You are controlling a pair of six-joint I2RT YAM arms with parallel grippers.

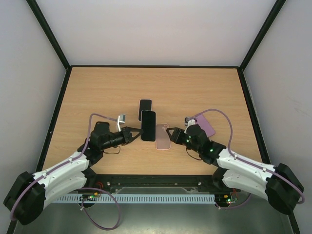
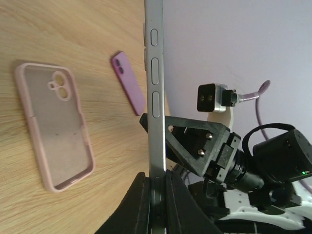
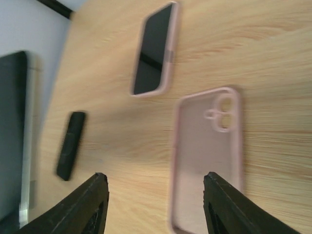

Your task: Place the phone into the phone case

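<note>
My left gripper [image 1: 137, 131] is shut on the lower end of a black phone [image 1: 148, 126] with a silver edge and holds it off the table, left of the case. In the left wrist view the phone [image 2: 155, 92] stands edge-on between my closed fingers [image 2: 157, 195]. The clear pink phone case [image 1: 163, 136] lies open side up on the table; it also shows in the left wrist view [image 2: 53, 126] and the right wrist view [image 3: 207, 156]. My right gripper [image 1: 171, 133] is open and empty just right of the case, its fingertips [image 3: 153, 178] spread above the case's far end.
A second dark-screened phone [image 1: 145, 108] lies flat beyond the held one, also in the right wrist view [image 3: 153, 48]. A purple phone or case [image 1: 205, 125] lies to the right behind my right arm. A black phone or case lies on the wood to the left behind my left arm.
</note>
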